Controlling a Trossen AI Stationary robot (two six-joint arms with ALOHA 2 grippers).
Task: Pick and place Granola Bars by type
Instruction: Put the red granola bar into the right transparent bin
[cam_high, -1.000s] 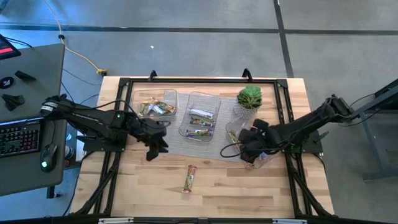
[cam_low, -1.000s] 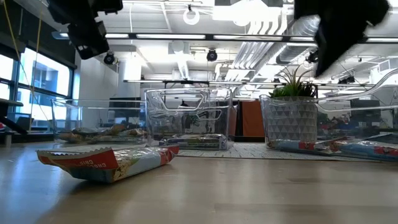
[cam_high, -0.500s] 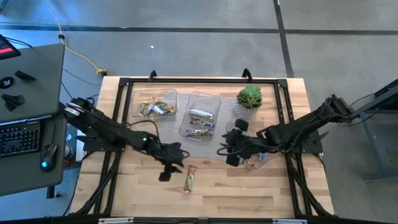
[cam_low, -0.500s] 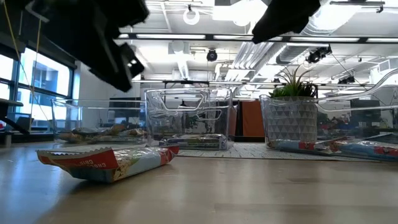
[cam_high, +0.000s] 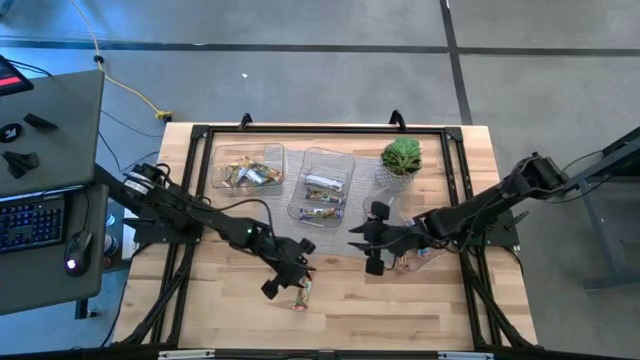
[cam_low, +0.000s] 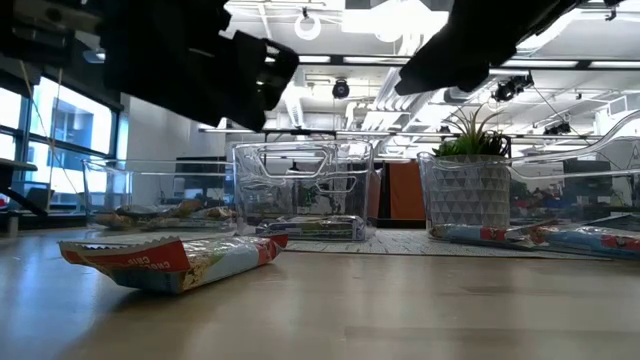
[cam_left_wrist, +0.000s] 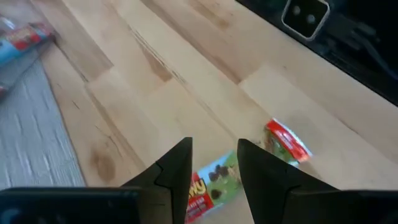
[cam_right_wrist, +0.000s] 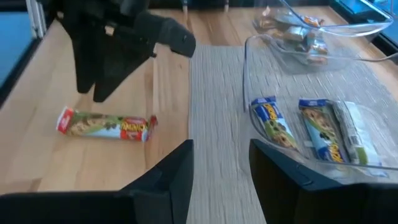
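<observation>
One granola bar (cam_high: 303, 291) in a green, tan and red wrapper lies flat on the bare wood near the table's front; it also shows in the low view (cam_low: 170, 262), the left wrist view (cam_left_wrist: 283, 144) and the right wrist view (cam_right_wrist: 106, 124). My left gripper (cam_left_wrist: 214, 158) is open and hangs above the bar, clear of it, its fingers standing over the bar's two sides (cam_high: 291, 277). My right gripper (cam_right_wrist: 221, 158) is open and empty over the grey mat's right part (cam_high: 360, 240). More bars lie in the clear trays.
The left clear tray (cam_high: 250, 170) holds tan bars. The middle tray (cam_high: 322, 188) holds blue and silver ones. A third tray (cam_high: 415, 255) lies partly under my right arm. A small potted plant (cam_high: 401, 157) stands at the back right. A grey mat (cam_high: 290, 232) lies under the trays.
My left gripper has swung from beside the left tray toward the table's near edge and right, and has come down over the loose bar. My right gripper has gone from the right tray toward the table's left. The bar has not moved.
</observation>
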